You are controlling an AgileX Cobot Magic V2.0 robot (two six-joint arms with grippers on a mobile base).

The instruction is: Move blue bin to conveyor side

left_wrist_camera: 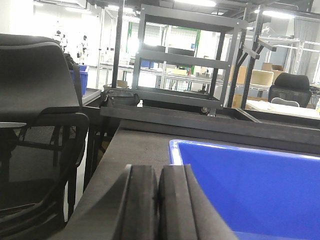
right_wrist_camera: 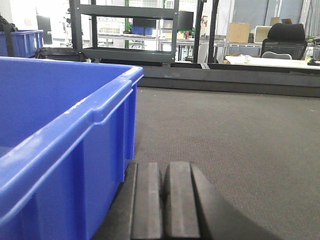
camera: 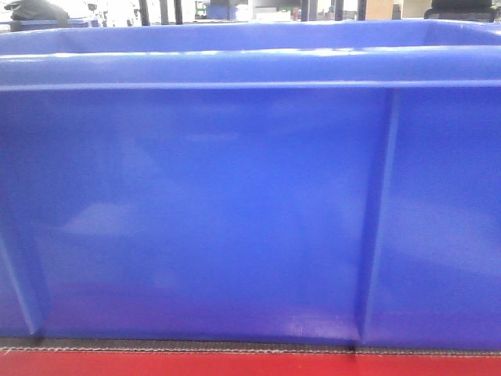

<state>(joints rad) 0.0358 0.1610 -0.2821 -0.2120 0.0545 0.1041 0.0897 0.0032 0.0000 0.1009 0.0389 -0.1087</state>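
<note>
The blue bin [camera: 235,219] fills the front view, its near wall and rolled rim right before the camera. In the left wrist view the blue bin [left_wrist_camera: 250,185] lies to the right of my left gripper [left_wrist_camera: 159,200], which is shut with nothing between its pads. My right gripper [right_wrist_camera: 162,200] is shut and empty too, low over the grey mat, just right of the blue bin [right_wrist_camera: 60,145] and its ribbed outer wall. No gripper shows in the front view. The conveyor is out of view.
The bin rests on a dark grey mat [right_wrist_camera: 235,135]. A black chair [left_wrist_camera: 35,130] stands left of the surface. A dark metal shelf rack [left_wrist_camera: 182,60] rises behind it, and another blue crate [right_wrist_camera: 20,42] sits far left.
</note>
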